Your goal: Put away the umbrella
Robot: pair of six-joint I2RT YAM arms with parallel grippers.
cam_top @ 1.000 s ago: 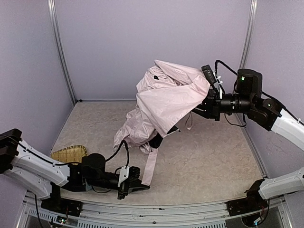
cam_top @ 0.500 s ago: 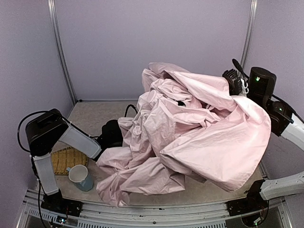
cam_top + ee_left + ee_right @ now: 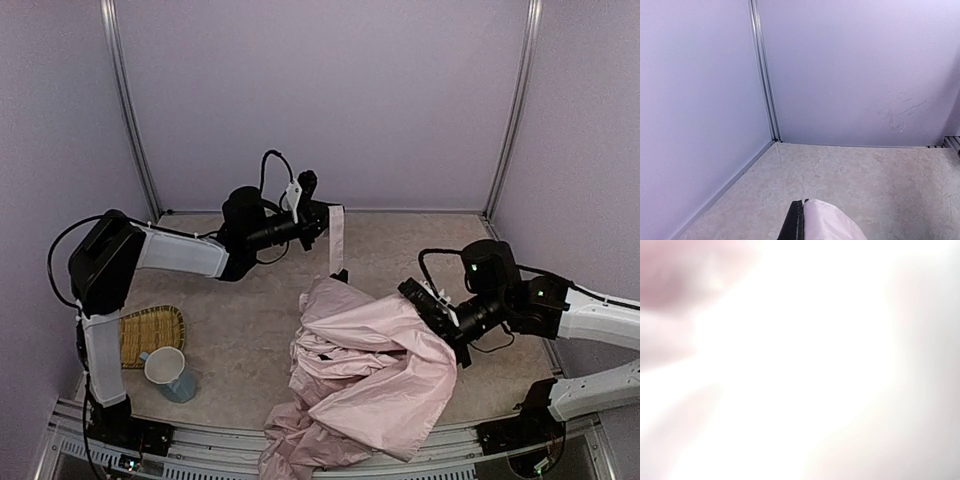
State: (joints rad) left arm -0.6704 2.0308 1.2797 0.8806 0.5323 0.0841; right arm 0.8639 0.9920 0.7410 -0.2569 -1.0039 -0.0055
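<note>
The umbrella (image 3: 365, 375) hangs as a crumpled bundle of pale pink fabric above the front middle of the table and spills over the near edge. Its shaft, ribs and handle are hidden. A pink strap (image 3: 337, 238) rises from the bundle's back end. My left gripper (image 3: 318, 214) holds the top of this strap, raised above the table at the back. In the left wrist view my black fingertips show at the bottom, with the pink strap beside them. My right gripper (image 3: 432, 310) is pressed into the bundle's right side, its fingertips buried in fabric. The right wrist view is filled with washed-out pink fabric (image 3: 800, 360).
A woven bamboo tray (image 3: 150, 330) lies at the front left with a blue and white mug (image 3: 170, 372) beside its near edge. Lilac walls with metal posts (image 3: 128, 110) close in the back and sides.
The umbrella's fabric, raised high over the middle, has sunk into a lower bundle above the front middle. My left arm swung to the back centre with the strap. My right arm dropped low.
</note>
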